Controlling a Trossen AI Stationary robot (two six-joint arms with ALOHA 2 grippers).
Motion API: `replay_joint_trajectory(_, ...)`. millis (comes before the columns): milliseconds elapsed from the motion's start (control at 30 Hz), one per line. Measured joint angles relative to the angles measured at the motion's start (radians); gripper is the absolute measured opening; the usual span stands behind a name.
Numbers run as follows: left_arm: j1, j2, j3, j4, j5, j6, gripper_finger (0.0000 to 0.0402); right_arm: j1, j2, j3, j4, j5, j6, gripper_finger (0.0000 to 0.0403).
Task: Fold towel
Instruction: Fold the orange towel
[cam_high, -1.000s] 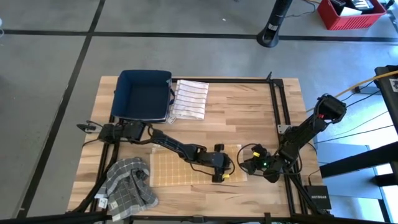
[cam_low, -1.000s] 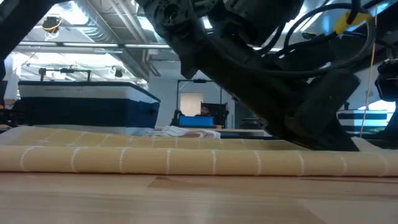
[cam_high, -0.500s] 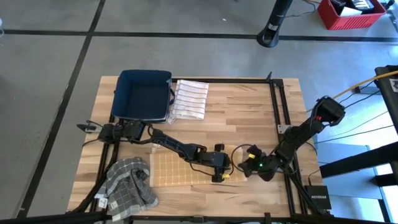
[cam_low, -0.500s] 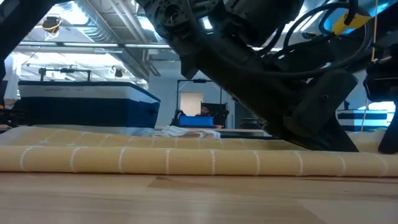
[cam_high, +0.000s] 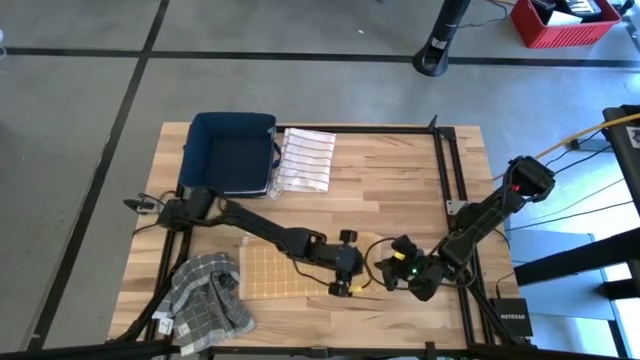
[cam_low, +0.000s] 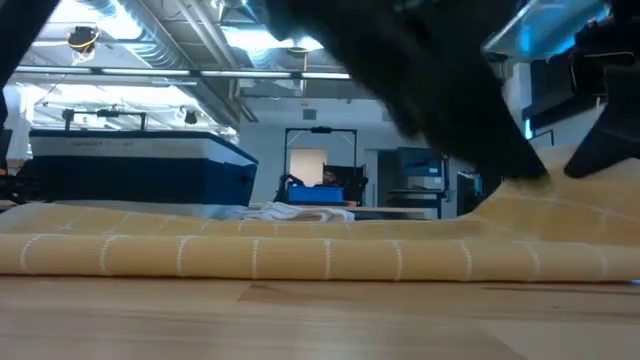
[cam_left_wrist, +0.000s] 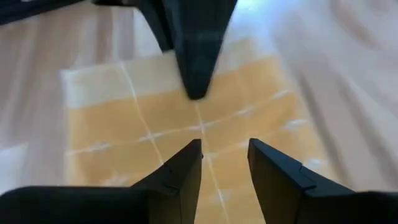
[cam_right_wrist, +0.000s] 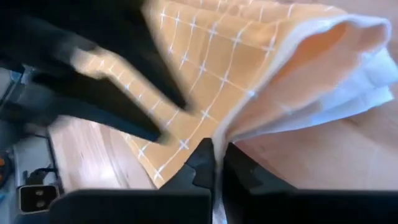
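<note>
High view: right gripper (cam_high: 385, 275) just snapped shut on yellow towel (cam_high: 285, 272) edge & lifts it, fold starting; left gripper (cam_high: 345, 285) fingers apart.

Wooden desk (cam_high: 400, 170). Navy bin (cam_high: 235, 150): on the desk, well apart from the left gripper (cam_high: 345, 285), beyond it and further left. Striped cloth (cam_high: 305, 160): folded flat, touching the bin on the side nearer the right gripper (cam_high: 385, 272). Grey checked cloth (cam_high: 205, 295): crumpled, well to the left of the left gripper, at the desk's edge. Small black box (cam_high: 512, 318): right of the right gripper, off the desk's corner. Red crate (cam_high: 560, 20): on the floor, far beyond the right gripper.
</note>
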Motion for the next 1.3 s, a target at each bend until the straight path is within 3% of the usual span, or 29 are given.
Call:
replay_joint_trajectory(133, -0.025, -0.077, -0.004, -0.238, -0.024, -0.075, 0.0125, 0.001, -0.001, 0.011, -0.026, 0.015, -0.001, 0.0006)
replay_joint_trajectory(300, -0.046, -0.051, -0.007, -0.462, -0.111, -0.168, 0.0125, 0.001, -0.001, 0.011, -0.014, 0.016, 0.0, 0.0011)
replay_joint_trajectory(500, -0.051, 0.038, -0.001, -0.367, -0.128, -0.168, 0.0125, -0.026, -0.001, 0.011, 0.041, 0.023, -0.004, 0.0008)
replay_joint_trajectory(900, -0.022, 0.066, -0.002, -0.182, -0.116, -0.13, 0.0125, -0.159, 0.002, 0.012, 0.309, -0.017, -0.268, 0.0011)
replay_joint_trajectory(1133, -0.052, -0.021, 0.034, -0.313, -0.123, -0.135, 0.0125, -0.154, 0.002, 0.012, 0.31, -0.019, -0.294, 0.0012)
replay_joint_trajectory(1300, -0.104, -0.117, 0.017, -0.526, -0.137, -0.217, 0.0125, -0.155, 0.002, 0.012, 0.306, -0.021, -0.318, 0.0013)
